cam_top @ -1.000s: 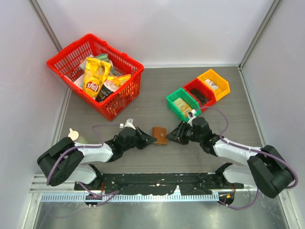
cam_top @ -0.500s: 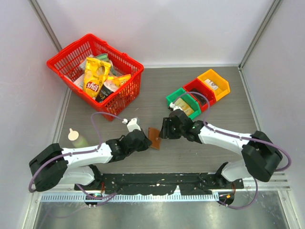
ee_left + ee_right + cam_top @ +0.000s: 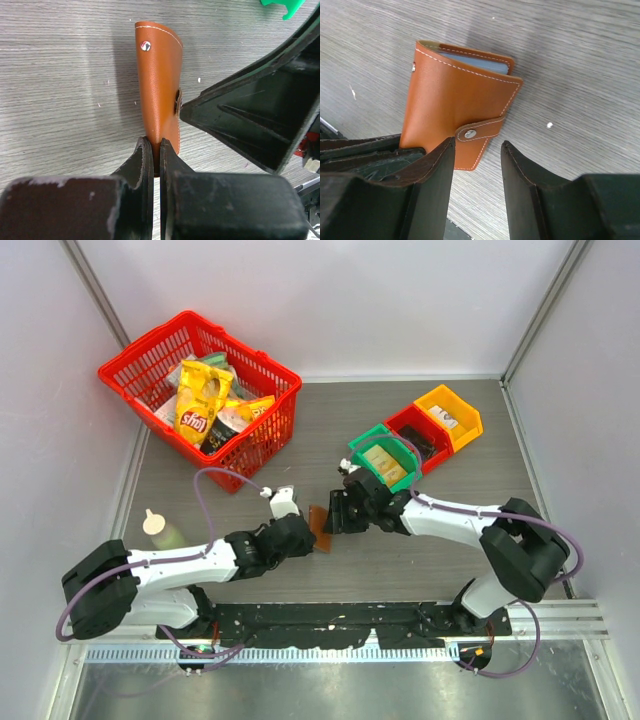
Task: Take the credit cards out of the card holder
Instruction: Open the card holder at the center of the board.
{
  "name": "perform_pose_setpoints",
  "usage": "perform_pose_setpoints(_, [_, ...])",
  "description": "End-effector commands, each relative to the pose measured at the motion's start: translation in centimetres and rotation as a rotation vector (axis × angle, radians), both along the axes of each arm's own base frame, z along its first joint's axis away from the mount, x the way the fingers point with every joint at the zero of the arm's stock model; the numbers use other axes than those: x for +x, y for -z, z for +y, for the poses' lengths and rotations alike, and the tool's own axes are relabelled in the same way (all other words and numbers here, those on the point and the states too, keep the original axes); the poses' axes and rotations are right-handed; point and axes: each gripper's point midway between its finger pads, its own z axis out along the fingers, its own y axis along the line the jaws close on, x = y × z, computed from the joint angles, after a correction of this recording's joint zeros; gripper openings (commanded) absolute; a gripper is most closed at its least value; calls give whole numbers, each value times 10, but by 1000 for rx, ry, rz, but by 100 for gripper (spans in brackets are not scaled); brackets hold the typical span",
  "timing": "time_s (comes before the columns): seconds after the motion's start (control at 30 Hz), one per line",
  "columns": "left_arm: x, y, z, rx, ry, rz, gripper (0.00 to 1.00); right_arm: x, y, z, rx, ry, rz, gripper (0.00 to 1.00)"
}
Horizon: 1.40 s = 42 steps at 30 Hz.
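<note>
The brown leather card holder (image 3: pixel 321 524) is held on edge above the grey table between both arms. My left gripper (image 3: pixel 308 534) is shut on its near edge; in the left wrist view (image 3: pixel 159 165) the holder (image 3: pixel 159 85) rises from between the fingers. My right gripper (image 3: pixel 336 517) is open, right beside the holder. In the right wrist view (image 3: pixel 477 150) the holder (image 3: pixel 455 110) is snapped shut by its tab (image 3: pixel 480 130), which sits just ahead of the fingertips. Pale blue-grey inner faces show at its top edge. The credit cards are hidden inside.
A red basket (image 3: pixel 200 395) with yellow snack bags stands at the back left. Green (image 3: pixel 384 455), red (image 3: pixel 418 434) and orange (image 3: pixel 450 413) bins sit just behind the right arm. A small pale bottle (image 3: pixel 155 525) stands at the left.
My left gripper took hold of the card holder and tipped it from lying flat onto its edge. My right gripper moved left, close up to the holder.
</note>
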Motion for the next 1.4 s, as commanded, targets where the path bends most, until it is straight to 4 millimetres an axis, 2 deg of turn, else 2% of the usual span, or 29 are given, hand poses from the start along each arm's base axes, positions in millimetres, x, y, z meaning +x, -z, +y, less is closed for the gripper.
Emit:
perform_pose_setpoints(0.0, [8,-15,1,24,-16,-56,0,10,-20,27,102,-57,-56,46])
perform_pose_setpoints(0.13, [8,-18,-1,20,-13,-58,0,10,-17,33,115,-74,-49,46])
perform_pose_setpoints(0.23, [7,-19,-2,19,-9,-60,0,13,-4,27,71,-59,-52,44])
perform_pose_setpoints(0.37, [5,-24,-4,15,1,-68,0,13,15,18,16,-52,-41,37])
perform_pose_setpoints(0.53, [4,-33,-3,24,6,-93,0,12,32,2,-68,-14,-32,17])
perform_pose_setpoints(0.63, [5,-38,-1,30,3,-107,0,12,39,-14,-135,21,-32,1])
perform_pose_setpoints(0.77, [4,-41,1,36,4,-114,0,17,42,-36,-230,74,-64,1])
perform_pose_setpoints(0.97, [3,-52,8,-14,-27,-125,0,15,44,-51,-265,100,-83,1])
perform_pose_setpoints(1.07, [3,-53,13,-52,-58,-130,0,16,37,-44,-170,103,-84,1])
perform_pose_setpoints(1.1, [2,-51,14,-57,-64,-127,0,11,35,-43,-121,101,-61,1])
perform_pose_setpoints(1.13, [2,-49,15,-58,-70,-126,0,15,29,-38,-82,112,-83,1])
perform_pose_setpoints(1.17, [2,-47,16,-54,-74,-123,0,7,24,-34,-29,91,-63,1])
perform_pose_setpoints(1.2, [2,-46,15,-56,-75,-119,0,9,14,-29,29,95,-81,1])
perform_pose_setpoints(1.23, [2,-46,13,-61,-75,-118,0,9,12,-29,45,99,-79,1])
perform_pose_setpoints(1.3, [2,-47,10,-70,-70,-116,0,7,-1,-24,115,95,-90,8])
perform_pose_setpoints(1.33, [3,-48,10,-71,-68,-118,0,9,-17,-17,183,102,-117,20])
perform_pose_setpoints(1.37, [3,-50,9,-72,-66,-123,0,6,-19,-17,211,106,-116,26])
